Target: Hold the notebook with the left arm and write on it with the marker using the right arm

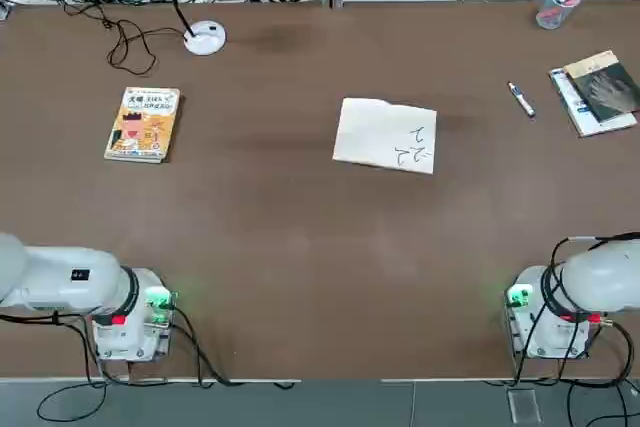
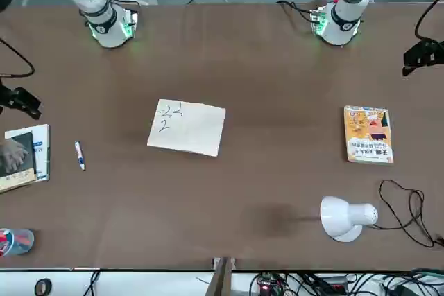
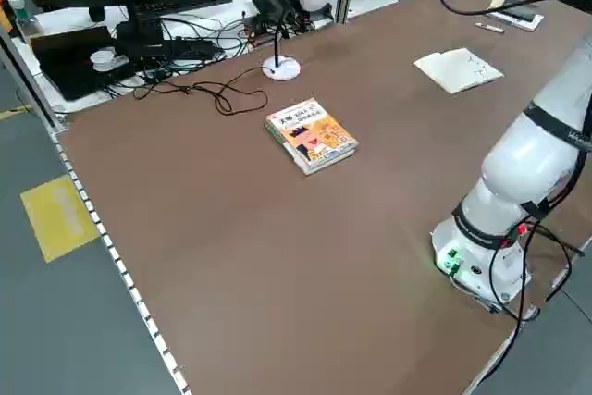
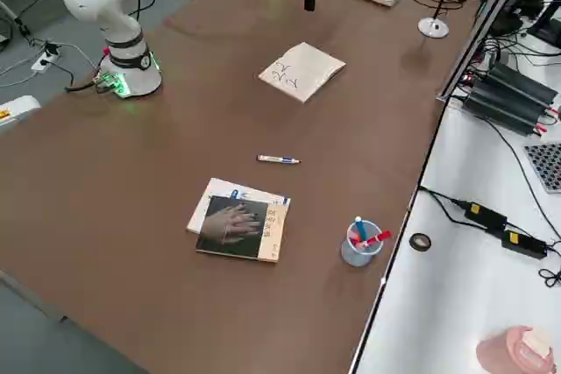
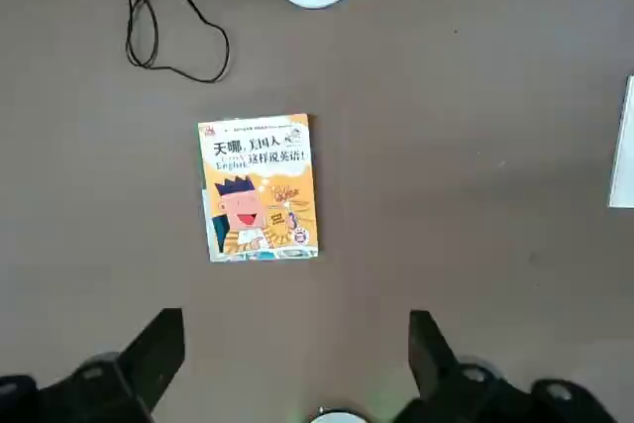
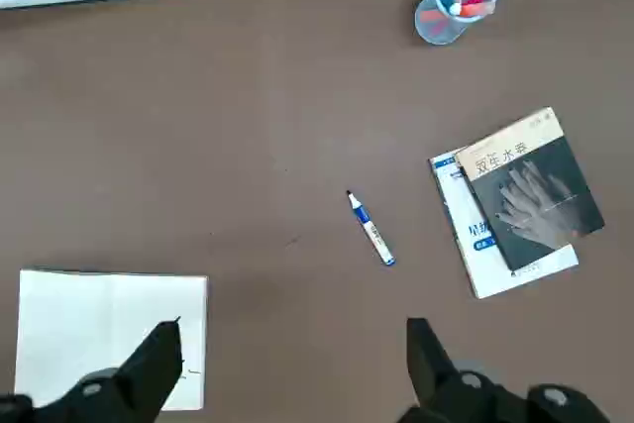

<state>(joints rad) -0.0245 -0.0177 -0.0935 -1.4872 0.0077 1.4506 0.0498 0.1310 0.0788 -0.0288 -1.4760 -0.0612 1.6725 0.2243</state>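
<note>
The cream-white notebook lies flat near the table's middle, with dark scribbles on its right part; it also shows in the front view. To its right lies the marker, alone on the table and seen in the right wrist view. My left gripper hangs open high over the table's left side, with nothing between its fingers. My right gripper is open too, high above the stretch between notebook and marker. Neither gripper touches anything.
A yellow-orange cartoon book lies at the left. A white desk lamp's base and its cable sit at the back left. At the right edge are a grey-cover book and a clear cup of pens.
</note>
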